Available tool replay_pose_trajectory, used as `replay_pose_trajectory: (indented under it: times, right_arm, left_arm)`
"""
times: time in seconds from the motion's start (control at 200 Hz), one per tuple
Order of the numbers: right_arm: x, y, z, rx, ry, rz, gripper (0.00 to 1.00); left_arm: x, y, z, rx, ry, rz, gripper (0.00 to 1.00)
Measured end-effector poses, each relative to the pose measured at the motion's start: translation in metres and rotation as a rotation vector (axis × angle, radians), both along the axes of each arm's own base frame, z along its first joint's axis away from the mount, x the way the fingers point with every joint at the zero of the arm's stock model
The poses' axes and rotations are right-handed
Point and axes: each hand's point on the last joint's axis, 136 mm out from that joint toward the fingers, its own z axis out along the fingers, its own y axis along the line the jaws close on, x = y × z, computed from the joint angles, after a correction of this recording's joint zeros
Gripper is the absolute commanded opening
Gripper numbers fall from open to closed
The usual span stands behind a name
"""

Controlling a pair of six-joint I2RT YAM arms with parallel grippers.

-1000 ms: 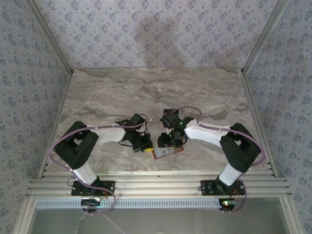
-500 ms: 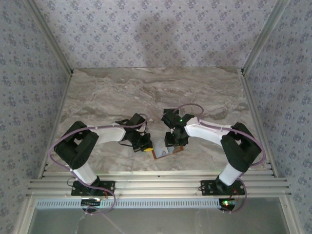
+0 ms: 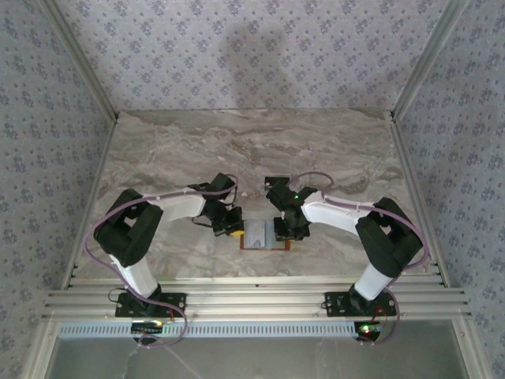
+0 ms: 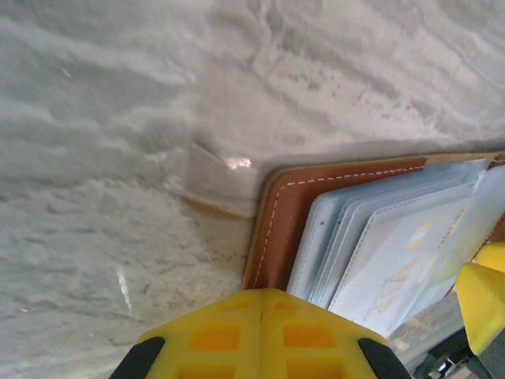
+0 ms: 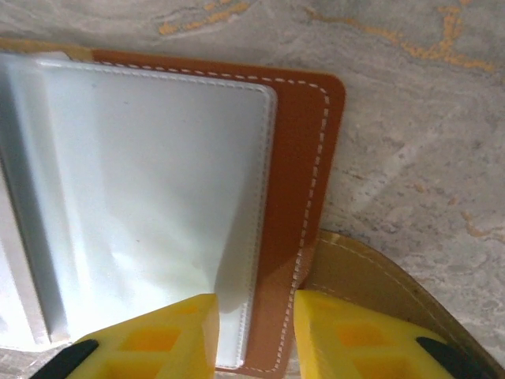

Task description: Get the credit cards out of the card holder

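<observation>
The card holder (image 3: 259, 235) lies open on the marble table between both grippers, brown leather rim around pale sleeves. My left gripper (image 3: 233, 230) is shut, its yellow tip (image 4: 261, 294) right at the holder's left brown edge (image 4: 274, 225). Fanned clear sleeves (image 4: 379, 245) show pale faces with faint yellow marks, which may be the credit cards. My right gripper (image 3: 282, 231) is over the holder's right edge. Its jaws (image 5: 252, 320) stand apart, one finger on the glossy white sleeve (image 5: 150, 181), the other by the stitched brown border (image 5: 312, 189) and snap tab (image 5: 371, 288).
The marble tabletop (image 3: 252, 150) stretches away behind the holder. Patterned walls close in the left, right and back. An aluminium rail (image 3: 252, 300) runs along the near edge by the arm bases. My right gripper's yellow finger (image 4: 483, 294) shows at the left wrist view's lower right.
The card holder has turned from tilted to square and sits a little farther up the table. My left gripper has followed it, and my right gripper's jaws have narrowed over its right edge.
</observation>
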Motion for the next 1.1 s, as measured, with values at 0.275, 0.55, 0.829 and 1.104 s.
replay_pose_trajectory:
  times: [0.275, 0.55, 0.829, 1.104]
  right_arm:
    - [-0.002, -0.001, 0.02, 0.029, -0.027, -0.013, 0.37]
    - [0.006, 0.021, 0.04, 0.152, -0.039, -0.021, 0.33]
    - [0.019, 0.062, 0.044, 0.348, -0.013, -0.051, 0.25]
    - [0.025, 0.083, 0.03, 0.424, 0.037, -0.066, 0.23]
  left_arm:
    - [0.003, 0.008, 0.003, 0.056, -0.01, -0.011, 0.01]
    - [0.01, 0.005, 0.025, 0.04, -0.055, -0.009, 0.02]
    - [0.008, -0.01, 0.031, -0.011, -0.068, -0.038, 0.01]
    - [0.001, -0.016, 0.016, -0.015, -0.042, -0.053, 0.01]
